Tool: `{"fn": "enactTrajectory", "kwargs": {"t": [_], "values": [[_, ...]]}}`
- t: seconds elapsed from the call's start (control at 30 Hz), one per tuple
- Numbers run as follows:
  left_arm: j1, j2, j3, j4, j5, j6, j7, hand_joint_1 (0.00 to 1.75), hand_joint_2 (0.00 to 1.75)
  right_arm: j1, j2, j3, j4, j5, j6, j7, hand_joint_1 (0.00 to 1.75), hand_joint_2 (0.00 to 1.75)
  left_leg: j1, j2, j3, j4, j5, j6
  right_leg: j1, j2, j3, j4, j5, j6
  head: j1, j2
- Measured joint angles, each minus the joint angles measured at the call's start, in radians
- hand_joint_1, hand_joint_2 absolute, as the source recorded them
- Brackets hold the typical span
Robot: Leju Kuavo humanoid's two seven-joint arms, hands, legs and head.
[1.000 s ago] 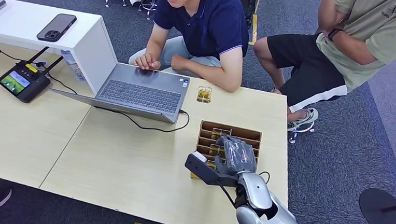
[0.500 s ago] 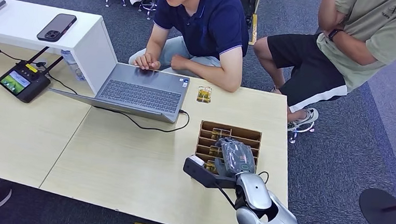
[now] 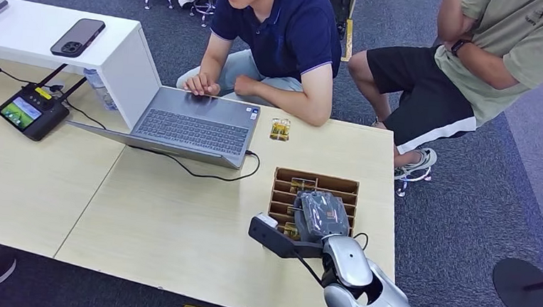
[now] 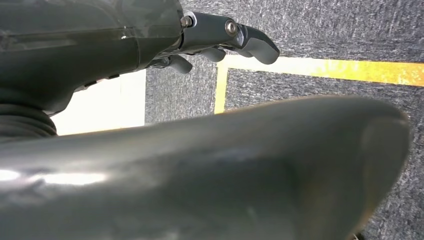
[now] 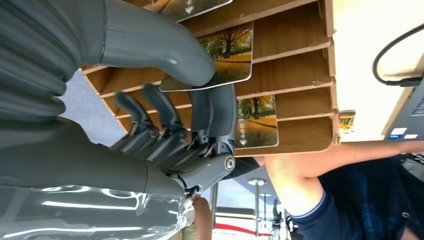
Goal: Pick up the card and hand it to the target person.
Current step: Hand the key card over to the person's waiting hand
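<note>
Two people [image 3: 283, 33] – one laptop [image 3: 196, 124]

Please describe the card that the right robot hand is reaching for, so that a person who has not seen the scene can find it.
On the light wooden table, find the brown slotted wooden rack beside the laptop. Several cards with an autumn-tree picture stand in its slots. The card meant is the one against which the thick grey thumb of the right robot hand rests; the neighbouring card stands free, one slot away.
</note>
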Motion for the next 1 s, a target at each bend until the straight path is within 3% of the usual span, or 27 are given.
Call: {"fn": "enactTrajectory", "kwargs": {"t": [0.3, 0.47, 0.7, 1.0], "values": [[0.000, -0.003, 0.000, 0.000, -0.017, 0.050, -0.007, 0.00, 0.00, -0.005, -0.008, 0.001, -0.022, -0.008, 0.009, 0.001, 1.75, 1.75, 0.000, 0.000, 0.000, 0.000, 0.000, 0.000, 0.000, 0.000, 0.000, 0.000, 0.000, 0.000, 0.000, 0.000], [0.000, -0.004, 0.000, 0.000, -0.014, 0.049, -0.015, 0.00, 0.00, -0.032, -0.006, 0.006, -0.025, -0.020, -0.030, -0.032, 1.75, 1.75, 0.000, 0.000, 0.000, 0.000, 0.000, 0.000, 0.000, 0.000, 0.000, 0.000, 0.000, 0.000, 0.000, 0.000], [0.000, -0.005, -0.001, 0.000, -0.037, 0.030, -0.020, 0.00, 0.00, -0.152, 0.038, 0.016, -0.024, -0.121, -0.190, -0.139, 1.75, 1.75, 0.000, 0.000, 0.000, 0.000, 0.001, -0.001, 0.000, 0.000, 0.000, 0.001, 0.000, 0.000, 0.000, 0.000], [-0.001, -0.005, -0.004, 0.000, -0.070, 0.015, -0.016, 0.00, 0.00, -0.327, 0.119, 0.018, 0.042, -0.249, -0.270, -0.215, 1.75, 1.75, 0.000, 0.000, -0.001, 0.000, 0.001, -0.001, 0.000, 0.000, 0.000, 0.001, 0.000, 0.000, 0.000, 0.000]]}}
